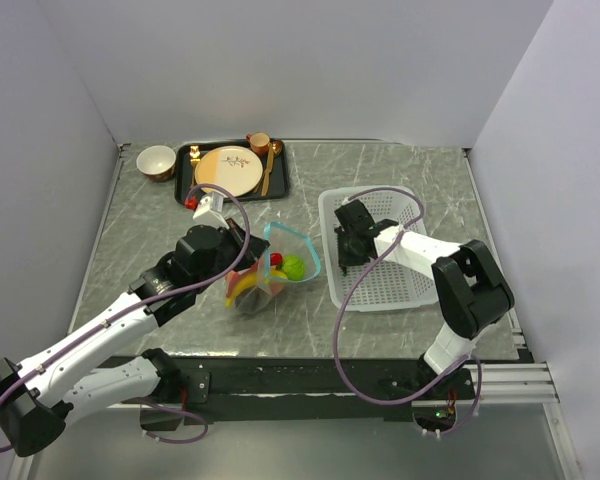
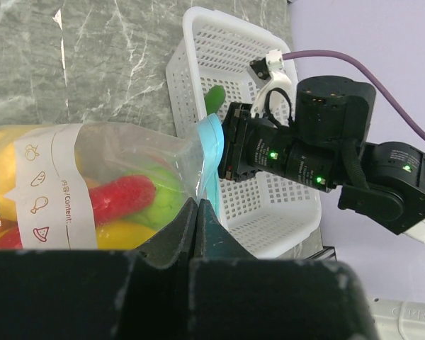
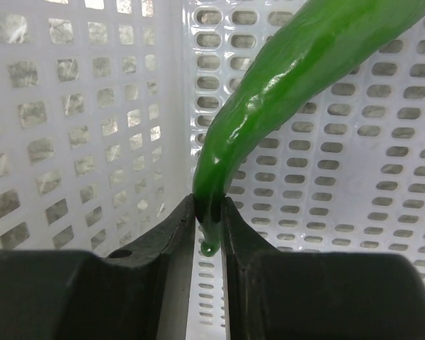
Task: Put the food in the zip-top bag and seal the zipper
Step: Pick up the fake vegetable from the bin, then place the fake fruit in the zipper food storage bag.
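Two robot arms are seen on a grey marbled bench [image 1: 430,190], with their bases at the near edge.

Just beyond the bases, near the middle of the bench, the left gripper [image 2: 198,212] is closed, and a fold of one clear zip-top bag [image 2: 127,156] is pinched between its fingertips. The bag is held with its mouth open, and the teal-blue zipper [image 1: 290,232] forms an open loop around that mouth. Several pieces of food are seen inside the bag: one red chilli [image 2: 117,198], one lime-green ball [image 1: 294,266] and some yellow pieces whose number cannot be told through the plastic.

To the right of the bag, one white perforated basket [image 1: 390,280] is set on the bench. The right gripper [image 3: 209,212] is lowered into it. Its fingers are closed on the thin tip of one green pepper [image 3: 283,78], which slants up and away from the fingertips above the basket's holed floor.

At the far side of the bench, one black tray [image 1: 185,185] is found. One round beige-and-orange plate [image 1: 228,168], one orange cup [image 1: 259,142] and one gold spoon [image 1: 268,165] are carried on it. One small bowl [image 1: 156,160] is placed just left of the tray.
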`<state>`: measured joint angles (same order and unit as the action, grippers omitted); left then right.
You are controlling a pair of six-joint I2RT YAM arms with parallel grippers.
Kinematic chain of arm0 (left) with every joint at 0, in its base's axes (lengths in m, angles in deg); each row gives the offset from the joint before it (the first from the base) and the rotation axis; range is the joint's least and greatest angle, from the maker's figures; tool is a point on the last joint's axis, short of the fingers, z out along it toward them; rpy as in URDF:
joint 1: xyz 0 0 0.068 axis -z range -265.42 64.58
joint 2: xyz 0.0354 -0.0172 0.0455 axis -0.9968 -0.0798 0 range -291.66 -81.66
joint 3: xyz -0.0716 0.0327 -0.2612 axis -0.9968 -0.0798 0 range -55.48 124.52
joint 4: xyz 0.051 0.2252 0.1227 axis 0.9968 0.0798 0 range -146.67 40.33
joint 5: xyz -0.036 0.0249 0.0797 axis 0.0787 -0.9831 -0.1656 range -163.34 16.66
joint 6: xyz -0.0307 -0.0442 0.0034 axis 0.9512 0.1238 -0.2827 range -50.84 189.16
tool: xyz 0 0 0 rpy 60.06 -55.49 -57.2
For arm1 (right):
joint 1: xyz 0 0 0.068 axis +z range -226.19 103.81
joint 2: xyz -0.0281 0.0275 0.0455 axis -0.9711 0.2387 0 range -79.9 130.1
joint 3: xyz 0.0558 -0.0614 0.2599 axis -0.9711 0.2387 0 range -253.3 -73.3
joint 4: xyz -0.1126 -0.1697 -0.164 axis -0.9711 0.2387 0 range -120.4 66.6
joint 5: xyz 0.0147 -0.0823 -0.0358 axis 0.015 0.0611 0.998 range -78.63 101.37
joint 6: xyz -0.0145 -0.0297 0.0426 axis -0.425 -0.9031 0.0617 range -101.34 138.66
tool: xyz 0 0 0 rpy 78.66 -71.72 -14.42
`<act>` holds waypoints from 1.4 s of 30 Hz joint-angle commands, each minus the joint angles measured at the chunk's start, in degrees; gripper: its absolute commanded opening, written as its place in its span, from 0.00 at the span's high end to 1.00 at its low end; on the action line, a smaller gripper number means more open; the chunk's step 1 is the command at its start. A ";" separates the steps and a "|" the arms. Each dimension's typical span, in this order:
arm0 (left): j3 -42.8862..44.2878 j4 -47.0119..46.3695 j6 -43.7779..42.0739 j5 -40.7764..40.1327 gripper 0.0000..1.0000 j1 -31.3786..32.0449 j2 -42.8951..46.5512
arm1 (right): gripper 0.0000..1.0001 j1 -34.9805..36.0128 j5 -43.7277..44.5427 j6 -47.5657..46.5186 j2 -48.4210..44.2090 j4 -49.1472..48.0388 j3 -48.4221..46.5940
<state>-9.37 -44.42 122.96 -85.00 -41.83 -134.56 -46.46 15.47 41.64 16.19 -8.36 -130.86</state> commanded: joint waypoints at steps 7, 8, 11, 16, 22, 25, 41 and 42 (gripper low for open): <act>0.91 -2.41 0.08 0.59 0.99 0.00 1.14 | 0.98 -1.08 2.67 -0.04 -13.47 3.00 -1.41; 0.83 -2.49 -0.01 0.59 0.99 0.09 1.05 | 0.98 -1.17 2.67 0.22 -14.35 3.18 -1.59; 0.83 -2.67 0.08 0.76 0.99 0.00 0.79 | 0.98 -1.70 1.36 0.66 -17.69 4.23 -1.77; 1.27 -2.67 -0.27 0.94 0.99 0.09 0.17 | 0.98 -2.31 -5.56 2.24 -24.98 4.41 -0.63; 1.09 -3.55 -0.01 1.55 0.99 0.09 -0.36 | 0.96 -2.31 -18.92 1.37 -32.54 3.71 0.43; 0.83 -4.08 0.25 1.38 0.99 0.00 -0.71 | 0.94 -2.31 -29.29 -0.83 -33.60 5.46 -0.80; 3.37 -6.45 -0.54 1.29 0.99 0.09 -5.01 | 0.91 2.16 -46.90 -6.63 -39.85 11.79 2.71; 3.55 -6.54 -0.89 1.29 0.99 0.09 -5.10 | 0.91 3.65 -46.29 -6.90 -39.41 12.32 2.98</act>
<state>-8.98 -47.63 122.94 -84.08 -41.83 -139.07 -46.63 -28.37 37.12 -24.68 1.54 -129.71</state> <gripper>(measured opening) 0.013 0.238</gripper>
